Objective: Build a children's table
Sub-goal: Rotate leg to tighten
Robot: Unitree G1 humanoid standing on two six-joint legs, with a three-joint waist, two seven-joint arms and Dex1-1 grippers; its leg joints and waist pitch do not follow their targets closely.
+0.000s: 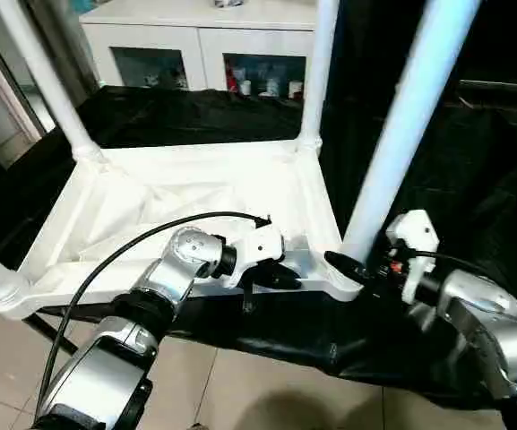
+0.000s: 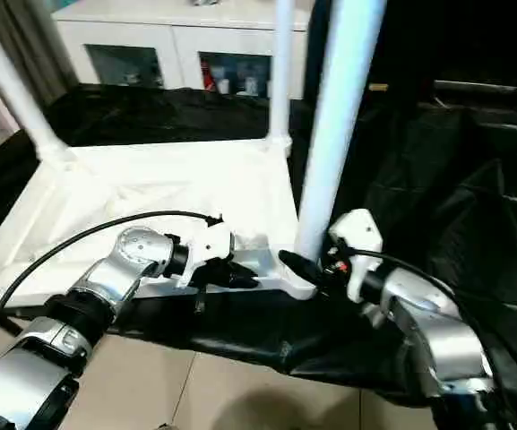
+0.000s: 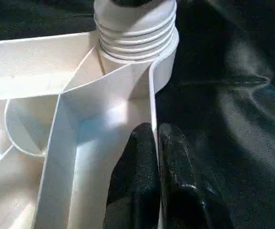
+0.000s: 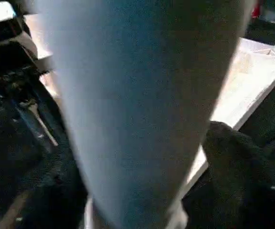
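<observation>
Upturned tabletop (image 1: 195, 193) — four legs (image 1: 401, 125) socketed; left gripper (image 1: 280, 276) clenched on rim, right gripper (image 1: 346, 266) fingers spread around near leg.

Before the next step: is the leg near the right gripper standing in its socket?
Yes, in: the leg rises upright from the tabletop's corner socket.

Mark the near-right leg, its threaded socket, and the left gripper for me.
near-right leg (image 1: 401, 125), left eye view, mid shaft.
threaded socket (image 3: 136, 33), left wrist view, ribbed collar.
left gripper (image 1: 280, 278), left eye view, fingertips.
</observation>
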